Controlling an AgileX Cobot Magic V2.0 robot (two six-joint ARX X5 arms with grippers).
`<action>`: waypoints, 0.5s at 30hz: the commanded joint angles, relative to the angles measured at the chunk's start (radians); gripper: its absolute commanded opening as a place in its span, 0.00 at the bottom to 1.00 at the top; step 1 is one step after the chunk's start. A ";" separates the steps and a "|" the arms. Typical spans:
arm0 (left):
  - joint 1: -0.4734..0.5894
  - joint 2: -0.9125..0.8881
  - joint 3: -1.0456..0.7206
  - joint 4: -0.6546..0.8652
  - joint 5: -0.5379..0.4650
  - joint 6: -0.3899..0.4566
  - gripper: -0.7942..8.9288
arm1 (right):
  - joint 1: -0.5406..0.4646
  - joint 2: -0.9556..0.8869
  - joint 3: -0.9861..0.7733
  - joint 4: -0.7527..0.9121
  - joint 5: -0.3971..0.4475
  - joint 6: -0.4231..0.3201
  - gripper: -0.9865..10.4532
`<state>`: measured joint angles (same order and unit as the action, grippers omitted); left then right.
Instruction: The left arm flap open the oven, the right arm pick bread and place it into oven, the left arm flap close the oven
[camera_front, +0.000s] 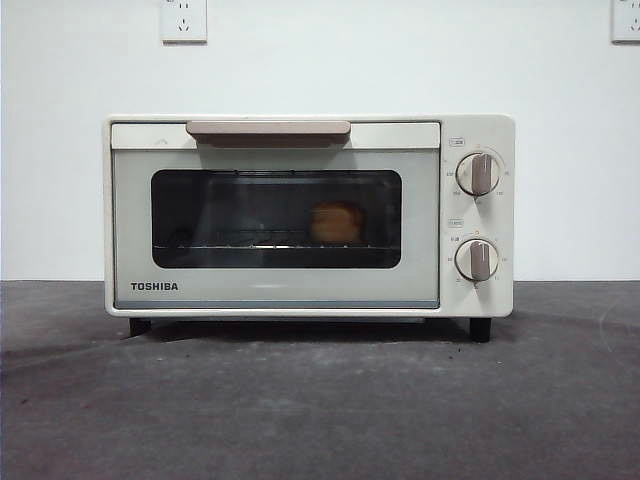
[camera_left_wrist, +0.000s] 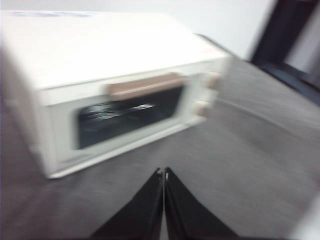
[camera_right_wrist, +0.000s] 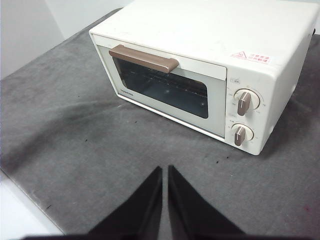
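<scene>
Behind closed oven (camera_front: 275, 230) glass, bread (camera_front: 336, 222) upright

I'm seeing my left gripper (camera_left_wrist: 163, 172) hanging above the table with its jaws pressed together, tips meeting, gripping nothing; its wrist picture is blurred. My right gripper (camera_right_wrist: 165, 170) is hovering likewise, jaws drawn nearly together with a thin slit between, also gripping nothing.

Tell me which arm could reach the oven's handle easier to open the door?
Probably left. The oven is shut with the bread inside. The left end effector faces the handle from nearer than the right end effector does, though its view is blurred.
</scene>
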<state>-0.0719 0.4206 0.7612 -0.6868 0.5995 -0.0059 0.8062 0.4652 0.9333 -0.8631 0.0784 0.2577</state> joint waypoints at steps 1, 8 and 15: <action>0.011 -0.063 -0.136 0.158 -0.156 -0.076 0.09 | 0.011 0.003 0.017 0.011 0.001 -0.008 0.10; 0.036 -0.274 -0.457 0.423 -0.426 -0.084 0.09 | 0.011 0.003 0.017 0.011 0.001 -0.008 0.10; 0.051 -0.407 -0.645 0.496 -0.632 -0.085 0.09 | 0.011 0.003 0.017 0.011 0.001 -0.008 0.10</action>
<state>-0.0231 0.0219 0.1207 -0.2085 -0.0212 -0.0895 0.8062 0.4652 0.9333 -0.8631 0.0784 0.2577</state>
